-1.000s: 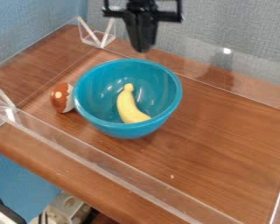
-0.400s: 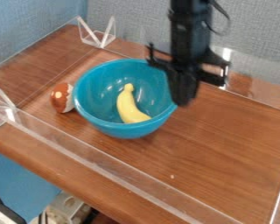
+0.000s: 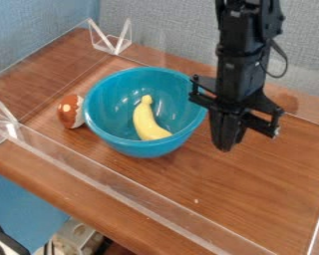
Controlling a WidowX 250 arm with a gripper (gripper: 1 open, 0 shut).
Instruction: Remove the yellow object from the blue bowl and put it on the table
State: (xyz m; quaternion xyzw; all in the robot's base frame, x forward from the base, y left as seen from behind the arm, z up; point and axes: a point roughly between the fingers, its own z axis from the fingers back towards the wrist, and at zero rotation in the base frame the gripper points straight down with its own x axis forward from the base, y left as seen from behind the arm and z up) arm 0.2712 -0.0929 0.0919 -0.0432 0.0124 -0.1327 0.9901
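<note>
The yellow object (image 3: 149,120), a small curved banana, lies inside the blue bowl (image 3: 109,105) on the table (image 3: 242,189). My gripper (image 3: 226,142) hangs to the right of the bowl, just past its rim, pointing down above the wood. Its black fingers are pressed together, shut on nothing. The banana is untouched, well to the left of the fingertips.
A round red-brown and cream object (image 3: 73,111) sits against the bowl's left side. Low clear acrylic walls (image 3: 149,214) edge the tabletop, with a clear triangular bracket (image 3: 112,38) at the back left corner.
The arm has swung from behind the bowl, at the back, forward and to the right, and has come lower beside the bowl's right rim. Bowl and banana have not moved.
</note>
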